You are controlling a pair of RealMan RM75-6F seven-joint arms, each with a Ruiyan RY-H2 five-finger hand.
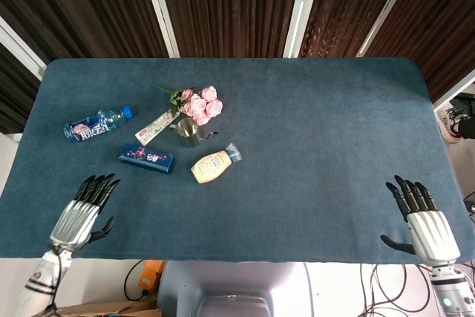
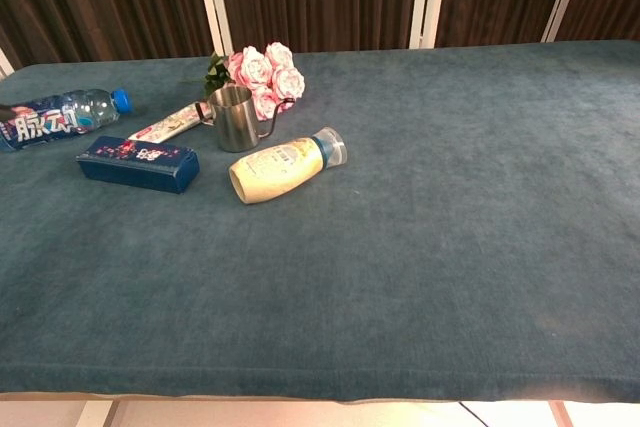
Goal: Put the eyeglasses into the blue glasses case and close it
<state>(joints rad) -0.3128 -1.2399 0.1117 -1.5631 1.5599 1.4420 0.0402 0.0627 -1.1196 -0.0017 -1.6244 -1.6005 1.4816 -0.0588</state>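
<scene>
My left hand hangs at the near left edge of the blue-clothed table, fingers apart and holding nothing, touching nothing that I can make out. Up and to the right of it in the head view, well apart from the fingertips, lies the blue glasses case, a long narrow box resting flat with its lid down. Its long axis runs roughly left to right across the table, tilted slightly so the right end sits nearer me. In the chest view the case lies alone on the cloth, just in front of a tube and a steel cup, with a water bottle off to its left and a pale squeeze bottle to its right; pink flowers sit behind the cup.

My right hand waits at the near right corner, fingers spread and empty, far across the table from the case. By my reading the left hand is much the nearer of the two to the case.

I can find no eyeglasses in either view; whether they are inside the closed case I cannot tell.
</scene>
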